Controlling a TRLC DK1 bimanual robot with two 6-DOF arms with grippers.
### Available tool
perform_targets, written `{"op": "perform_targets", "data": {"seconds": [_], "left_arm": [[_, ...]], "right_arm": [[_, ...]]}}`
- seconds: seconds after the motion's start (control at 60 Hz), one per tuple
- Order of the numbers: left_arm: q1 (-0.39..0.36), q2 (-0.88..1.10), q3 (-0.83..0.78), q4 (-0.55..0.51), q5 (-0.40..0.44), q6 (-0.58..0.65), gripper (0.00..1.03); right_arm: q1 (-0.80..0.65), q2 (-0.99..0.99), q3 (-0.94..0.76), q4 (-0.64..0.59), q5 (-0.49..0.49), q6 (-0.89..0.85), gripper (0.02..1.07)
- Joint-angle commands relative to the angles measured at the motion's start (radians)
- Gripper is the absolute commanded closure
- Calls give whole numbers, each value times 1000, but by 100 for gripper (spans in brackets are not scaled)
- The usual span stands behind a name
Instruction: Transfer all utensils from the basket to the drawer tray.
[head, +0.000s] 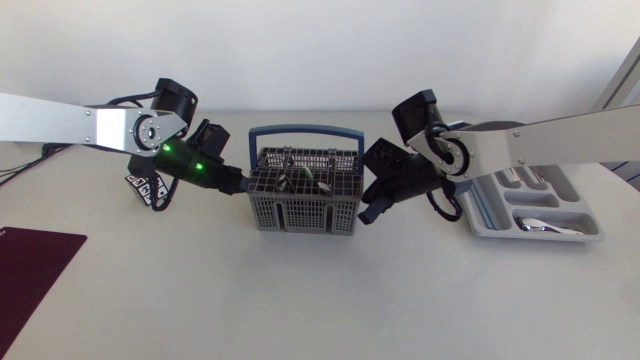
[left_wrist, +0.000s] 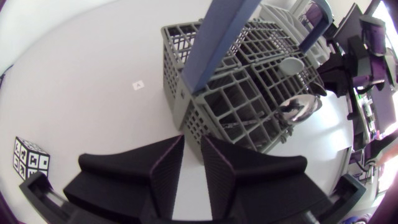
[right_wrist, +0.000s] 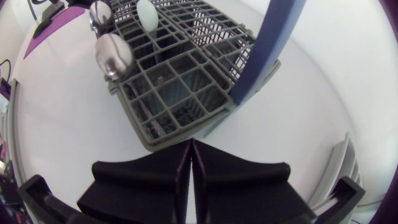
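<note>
Grey plastic lattice basket (head: 305, 205), blue-handled, sits just ahead of each gripper. Left gripper (left_wrist: 191, 146) — fingers a slit apart; right gripper (right_wrist: 191, 149) pressed together.

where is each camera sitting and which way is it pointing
head view: above the table, looking down on the basket, drawer tray, left arm and right arm.
left wrist view: on the left arm's last link, facing one end of the basket past the left gripper.
right wrist view: on the right arm's last link, facing the opposite end past the right gripper.
shared: both wrist views show the blue handle and spoon bowls.
</note>
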Motion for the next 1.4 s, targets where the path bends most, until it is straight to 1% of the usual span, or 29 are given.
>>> {"op": "perform_targets", "data": {"seconds": [0.0,0.15,0.35,0.417,0.55,0.617,0.633,0.667,0.683,0.7,0.717,0.733,0.833,0.9,0.95,0.983,1.133,1.267,1.333,1.383], "left_arm": [[-52,-61,-46,-4,55,27,79],[-52,-96,-89,-4,55,38,79],[-27,-118,-100,-4,55,39,78],[-26,-124,-103,-4,55,39,78],[-26,-136,-117,-4,55,42,78],[-12,-145,-123,-4,52,50,78],[-9,-147,-125,-4,52,50,76],[5,-150,-128,-4,52,55,75],[6,-152,-128,-4,52,55,75],[19,-158,-129,-4,52,59,75],[23,-159,-131,-4,52,62,75],[32,-168,-134,-6,50,64,74],[77,-222,-152,-9,50,81,71],[92,-270,-161,-24,50,101,69],[106,-310,-172,-29,50,104,69],[111,-337,-178,-32,50,110,68],[108,-435,-215,-50,50,125,66],[94,-484,-241,-58,53,122,66],[75,-500,-255,-58,53,119,66],[68,-509,-264,-59,53,117,66]], "right_arm": [[33,-39,-40,7,-39,24,101],[45,-65,-83,7,-39,26,101],[65,-95,-103,7,-33,27,101],[76,-96,-109,8,-7,27,101],[73,-101,-114,11,12,29,101],[69,-105,-117,13,30,29,101],[68,-107,-118,13,32,29,100],[65,-113,-121,13,39,29,93],[65,-121,-125,13,46,29,88],[63,-124,-128,13,50,29,84],[63,-133,-132,11,59,29,77],[63,-139,-135,11,67,27,73],[59,-185,-155,10,101,21,62],[59,-219,-167,8,122,18,59],[59,-248,-175,4,130,18,58],[59,-266,-180,-4,133,18,56],[85,-357,-209,-24,181,16,55],[168,-411,-212,-39,247,38,55],[243,-417,-194,-64,303,53,55],[280,-411,-174,-81,319,72,55]]}}
